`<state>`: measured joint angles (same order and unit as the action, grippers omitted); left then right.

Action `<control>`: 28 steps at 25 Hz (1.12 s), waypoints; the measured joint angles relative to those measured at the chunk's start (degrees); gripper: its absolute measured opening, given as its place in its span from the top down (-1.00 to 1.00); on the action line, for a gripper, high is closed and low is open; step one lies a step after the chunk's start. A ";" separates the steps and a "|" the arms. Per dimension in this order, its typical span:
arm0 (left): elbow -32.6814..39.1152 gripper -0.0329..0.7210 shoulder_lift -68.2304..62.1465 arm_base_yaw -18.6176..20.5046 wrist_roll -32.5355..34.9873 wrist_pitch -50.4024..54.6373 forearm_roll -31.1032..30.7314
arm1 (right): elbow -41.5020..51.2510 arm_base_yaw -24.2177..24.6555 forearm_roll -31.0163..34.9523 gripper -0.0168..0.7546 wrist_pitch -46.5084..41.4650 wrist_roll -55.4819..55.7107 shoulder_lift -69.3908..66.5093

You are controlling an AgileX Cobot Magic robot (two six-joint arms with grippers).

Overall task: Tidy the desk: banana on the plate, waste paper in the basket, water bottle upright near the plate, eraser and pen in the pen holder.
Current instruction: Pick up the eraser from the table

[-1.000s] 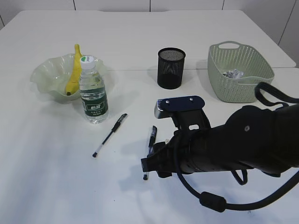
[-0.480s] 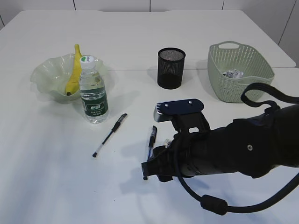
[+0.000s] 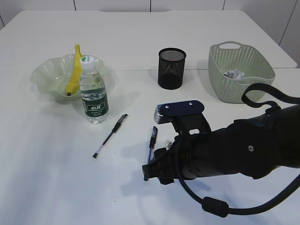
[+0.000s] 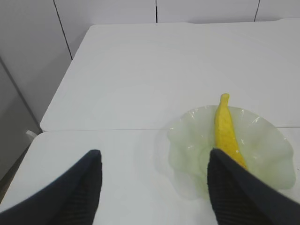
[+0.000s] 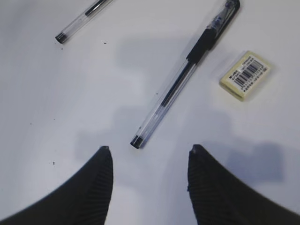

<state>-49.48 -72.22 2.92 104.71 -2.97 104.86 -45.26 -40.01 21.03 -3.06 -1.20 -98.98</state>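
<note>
Yellow banana [image 3: 72,70] lies in the plate [image 3: 44,75], bottle [image 3: 93,91] upright beside; paper [image 3: 233,73] sits in the basket [image 3: 243,89]. Remaining: pen [image 5: 185,77] ahead between the right gripper's [image 5: 149,161] parted jaws, eraser [image 5: 245,75] ahead-right. Left gripper [image 4: 152,166] also apart, empty.

Bright even light; soft shadows on white table [image 3: 56,187]; near pincer fingers [image 4: 79,192] blurred.

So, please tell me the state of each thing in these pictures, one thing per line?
Banana: lying in the plate.
Bottle: upright, capped, beside the plate.
Left pen: lying on the table.
Right pen: lying on the table, below the right gripper.
Eraser: lying flat beside that pen.
Paper: in the basket.
Pen holder: upright.
Left gripper: open, empty.
Right gripper: open, empty.
</note>
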 joint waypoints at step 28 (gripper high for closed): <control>0.00 -0.40 0.00 0.00 -1.11 4.00 -0.19 | -20.87 9.40 -16.00 -0.05 -32.26 -1.03 -1.18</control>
<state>-49.48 -72.22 2.92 103.61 1.03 104.66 -66.14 -30.61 5.03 -35.32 -2.23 -100.16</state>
